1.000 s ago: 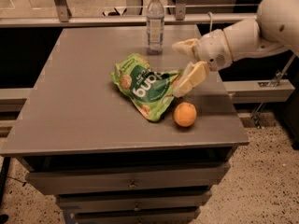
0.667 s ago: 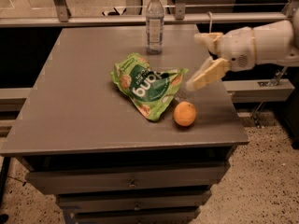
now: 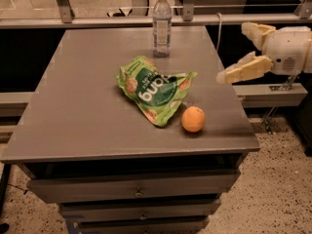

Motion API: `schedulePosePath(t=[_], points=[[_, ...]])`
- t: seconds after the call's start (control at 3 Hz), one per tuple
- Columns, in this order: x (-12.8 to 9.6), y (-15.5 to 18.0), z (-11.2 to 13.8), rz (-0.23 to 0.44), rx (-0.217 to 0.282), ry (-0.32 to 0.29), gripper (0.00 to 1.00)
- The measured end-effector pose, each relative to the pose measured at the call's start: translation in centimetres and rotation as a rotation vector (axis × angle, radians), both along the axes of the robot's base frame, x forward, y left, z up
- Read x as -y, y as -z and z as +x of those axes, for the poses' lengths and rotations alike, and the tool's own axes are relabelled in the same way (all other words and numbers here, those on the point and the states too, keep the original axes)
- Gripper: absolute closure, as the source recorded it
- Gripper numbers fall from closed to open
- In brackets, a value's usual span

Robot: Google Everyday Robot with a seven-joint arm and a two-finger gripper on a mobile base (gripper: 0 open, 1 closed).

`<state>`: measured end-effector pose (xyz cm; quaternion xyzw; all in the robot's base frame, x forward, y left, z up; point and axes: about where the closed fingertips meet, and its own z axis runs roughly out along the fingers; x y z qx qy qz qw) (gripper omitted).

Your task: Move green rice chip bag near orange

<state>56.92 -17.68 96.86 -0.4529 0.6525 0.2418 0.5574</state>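
The green rice chip bag (image 3: 153,88) lies crumpled on the grey table (image 3: 83,96), a little right of its middle. The orange (image 3: 193,119) sits just right of and in front of the bag, almost touching its lower corner. My gripper (image 3: 235,52) is off the table's right edge, above and to the right of the bag and the orange. It is open and empty, with one cream finger (image 3: 243,70) pointing left and the other (image 3: 254,32) raised behind it.
A clear water bottle (image 3: 162,24) stands upright at the back of the table, behind the bag. The table has drawers (image 3: 139,190) below its front edge. A rail and a shelf run behind and to the right.
My gripper has pulled back from the bag's right edge to the right, off the table. The bag and the orange stay where they were.
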Motion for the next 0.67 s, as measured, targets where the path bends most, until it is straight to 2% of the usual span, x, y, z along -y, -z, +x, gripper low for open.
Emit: schedulePosePath(t=[0.67], points=[[-0.23, -0.24, 0.76, 0.003, 0.018, 0.005, 0.0]])
